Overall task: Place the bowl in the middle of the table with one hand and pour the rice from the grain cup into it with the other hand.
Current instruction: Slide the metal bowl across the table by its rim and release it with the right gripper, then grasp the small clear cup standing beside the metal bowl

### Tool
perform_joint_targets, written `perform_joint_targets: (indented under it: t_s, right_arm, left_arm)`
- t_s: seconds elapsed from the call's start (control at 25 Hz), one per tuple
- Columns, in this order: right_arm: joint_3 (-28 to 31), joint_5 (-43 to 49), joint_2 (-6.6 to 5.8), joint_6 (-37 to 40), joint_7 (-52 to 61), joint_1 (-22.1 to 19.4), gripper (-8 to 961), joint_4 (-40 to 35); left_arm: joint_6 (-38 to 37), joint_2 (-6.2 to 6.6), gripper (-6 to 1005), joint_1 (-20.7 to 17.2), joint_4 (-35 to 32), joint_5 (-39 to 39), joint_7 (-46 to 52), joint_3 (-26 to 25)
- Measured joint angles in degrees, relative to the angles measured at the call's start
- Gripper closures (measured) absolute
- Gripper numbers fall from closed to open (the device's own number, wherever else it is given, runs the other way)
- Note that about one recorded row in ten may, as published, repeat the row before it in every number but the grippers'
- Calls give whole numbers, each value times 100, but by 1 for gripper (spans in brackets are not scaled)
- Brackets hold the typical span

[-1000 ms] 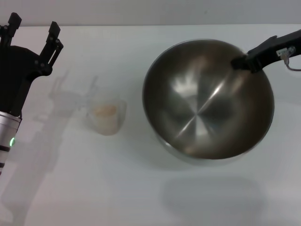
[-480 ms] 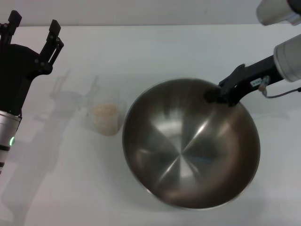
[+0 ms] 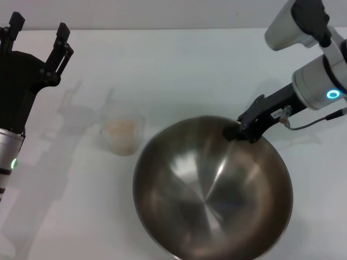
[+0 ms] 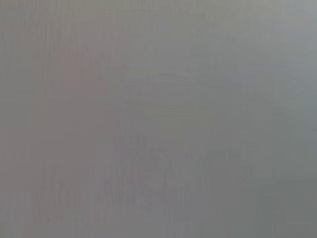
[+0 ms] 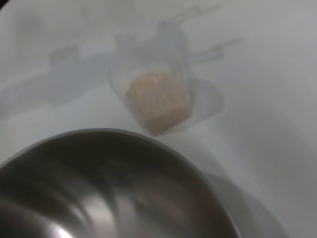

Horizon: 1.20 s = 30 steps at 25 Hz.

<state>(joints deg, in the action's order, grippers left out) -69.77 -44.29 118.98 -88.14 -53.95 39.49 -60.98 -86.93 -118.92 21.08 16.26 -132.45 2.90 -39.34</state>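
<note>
The large steel bowl (image 3: 211, 189) is at the front centre of the white table (image 3: 179, 65), its front rim cut off by the picture's edge. My right gripper (image 3: 241, 130) is shut on the bowl's far right rim. The bowl also shows in the right wrist view (image 5: 99, 188). The clear grain cup (image 3: 122, 133) stands upright just left of the bowl, holding pale rice (image 3: 120, 128). The cup (image 5: 158, 94) and rice (image 5: 158, 99) also show in the right wrist view. My left gripper (image 3: 38, 32) is open, held at the far left, away from the cup.
The left wrist view shows only plain grey. Shadows of the left gripper fall on the table beside the cup. The bowl's rim is close to the cup.
My right gripper has carried the bowl from the back right toward the front and left, close to the cup. The left arm and the cup have not moved.
</note>
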Motion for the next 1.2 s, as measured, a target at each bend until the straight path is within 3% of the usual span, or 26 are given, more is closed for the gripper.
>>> perform_joint_targets:
  t_s: [0.48,0.88,1.2]
  right_arm:
    - [-176,29,3,33,139,39,922,-84]
    - [-263,41,3,87,175,50,516,-558]
    - [-228,-78,4,403,172,78,452,-1060]
  left_arm:
    - [-101,-9,187,-39,0,0,10,15]
    - [-135,-9,187,-65,0,0,34,14]
    - [-282,-9,187,-185,0,16,16,10]
